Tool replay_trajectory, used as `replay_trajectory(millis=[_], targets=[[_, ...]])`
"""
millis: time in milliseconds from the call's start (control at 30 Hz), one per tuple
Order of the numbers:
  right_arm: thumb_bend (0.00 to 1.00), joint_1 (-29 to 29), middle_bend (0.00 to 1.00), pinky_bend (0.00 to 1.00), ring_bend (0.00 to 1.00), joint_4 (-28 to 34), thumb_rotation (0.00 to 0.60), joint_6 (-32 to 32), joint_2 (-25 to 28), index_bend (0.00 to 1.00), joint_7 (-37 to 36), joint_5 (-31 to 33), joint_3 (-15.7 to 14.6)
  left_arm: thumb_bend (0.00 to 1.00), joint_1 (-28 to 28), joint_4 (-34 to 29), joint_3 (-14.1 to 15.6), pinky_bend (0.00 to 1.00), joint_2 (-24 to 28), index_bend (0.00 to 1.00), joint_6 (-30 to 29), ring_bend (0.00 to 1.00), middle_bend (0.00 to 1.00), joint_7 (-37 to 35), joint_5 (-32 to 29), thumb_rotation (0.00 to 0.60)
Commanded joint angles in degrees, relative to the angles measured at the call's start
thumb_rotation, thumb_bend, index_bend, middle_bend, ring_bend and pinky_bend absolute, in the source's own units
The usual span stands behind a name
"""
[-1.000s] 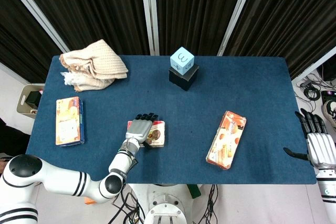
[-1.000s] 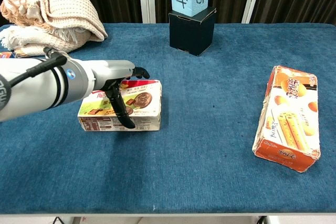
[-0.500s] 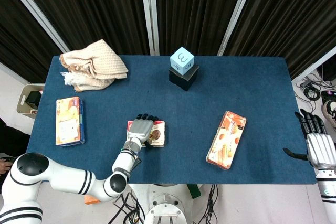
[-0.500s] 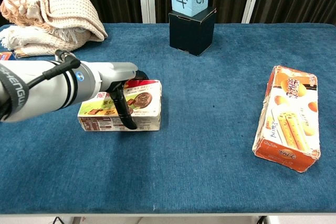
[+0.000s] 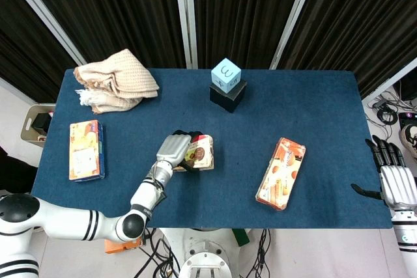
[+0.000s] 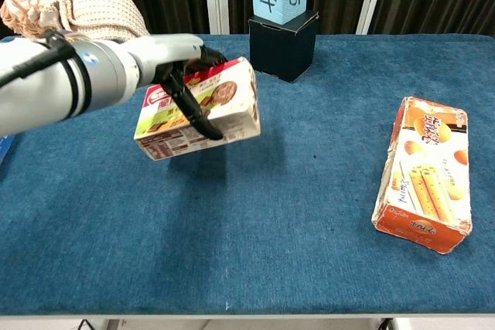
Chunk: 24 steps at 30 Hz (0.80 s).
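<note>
The left hand (image 6: 186, 75) grips a red-and-green snack box (image 6: 203, 110), held tilted clear above the middle of the blue table (image 6: 309, 214). The right hand (image 5: 395, 177) hangs off the table's right edge, fingers spread, holding nothing.

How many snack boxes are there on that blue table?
3: one chocolate biscuit box lifted clear of the table in the left robot hand, an orange box lying on the right, and another box at the left edge.

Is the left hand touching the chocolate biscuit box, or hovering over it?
Touching. The chest view shows the left hand gripping the chocolate biscuit box, fingers wrapped over its face, box tilted.
</note>
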<state>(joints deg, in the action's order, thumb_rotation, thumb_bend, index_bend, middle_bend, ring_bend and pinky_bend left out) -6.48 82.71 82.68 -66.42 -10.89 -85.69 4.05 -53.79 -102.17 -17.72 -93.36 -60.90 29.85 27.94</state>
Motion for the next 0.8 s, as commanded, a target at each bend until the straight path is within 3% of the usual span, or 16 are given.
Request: replay_trajectory(millis=[33, 233, 433, 600, 800], targets=[[0.09, 0.1, 0.0, 0.0, 0.0, 0.1, 0.6, 0.0, 0.1, 0.0, 0.1, 0.0, 0.0, 0.0, 6.7, 0.6, -5.3, 0.18, 4.8, 0.33, 11.4, 0.22, 0.34, -19.9, 9.6, 0.6], [0.09, 0.0, 0.0, 0.0, 0.0, 0.3, 0.6, -0.2, 0.0, 0.0, 0.4, -0.1, -0.1, 0.0, 13.2, 9.2, -8.6, 0.17, 2.0, 0.33, 22.4, 0.16, 0.31, -45.8, 26.8, 0.6], [0.09, -0.1, 0.0, 0.0, 0.0, 1.0, 0.6, -0.1, 0.3, 0.0, 1.1, 0.0, 0.1, 0.0, 16.1, 20.6, -6.8, 0.08, -5.5, 0.33, 18.9, 0.12, 0.28, -65.2, 44.0, 0.6], [0.09, 0.0, 0.0, 0.0, 0.0, 1.6, 0.6, 0.0, 0.5, 0.0, 1.6, 0.2, 0.2, 0.0, 15.2, 27.9, -3.6, 0.08, -9.4, 0.33, 14.5, 0.1, 0.28, -71.7, 50.8, 0.6], [0.09, 0.4, 0.0, 0.0, 0.0, 1.9, 0.6, 0.1, 0.6, 0.0, 1.7, 0.8, 0.2, 0.0, 13.4, 34.2, -1.5, 0.05, -12.9, 0.33, 11.8, 0.1, 0.28, -75.4, 53.0, 0.6]])
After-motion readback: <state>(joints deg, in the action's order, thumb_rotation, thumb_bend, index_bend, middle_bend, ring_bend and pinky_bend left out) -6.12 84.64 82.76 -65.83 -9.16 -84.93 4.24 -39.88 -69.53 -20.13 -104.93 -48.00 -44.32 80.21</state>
